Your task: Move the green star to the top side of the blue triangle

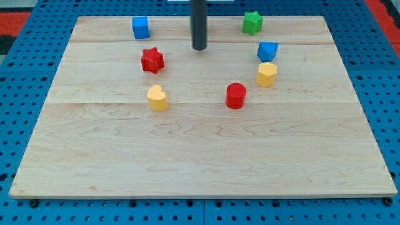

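Note:
The green star [252, 22] sits near the board's top edge, right of centre. The blue triangle [267, 50] lies below it and slightly to the right, with a gap between them. My tip [199, 47] is at the end of the dark rod, to the left of both, roughly level with the blue triangle and well apart from the green star.
A yellow hexagon [266, 74] touches the blue triangle's lower side. A red cylinder [235, 95] is at centre. A red star [152, 60], a yellow heart [157, 98] and a blue cube [140, 27] are on the left. The wooden board [200, 156] lies on a blue pegboard.

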`<move>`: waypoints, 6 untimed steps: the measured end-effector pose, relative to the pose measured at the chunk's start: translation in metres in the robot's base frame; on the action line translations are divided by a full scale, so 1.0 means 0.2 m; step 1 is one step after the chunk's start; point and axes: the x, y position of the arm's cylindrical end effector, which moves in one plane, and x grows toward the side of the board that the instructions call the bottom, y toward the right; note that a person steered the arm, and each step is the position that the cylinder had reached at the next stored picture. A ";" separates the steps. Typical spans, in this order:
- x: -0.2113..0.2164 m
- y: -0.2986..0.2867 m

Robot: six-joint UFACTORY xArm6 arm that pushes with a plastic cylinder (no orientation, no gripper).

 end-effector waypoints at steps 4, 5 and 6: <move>-0.47 0.18; -0.47 0.34; -0.44 0.47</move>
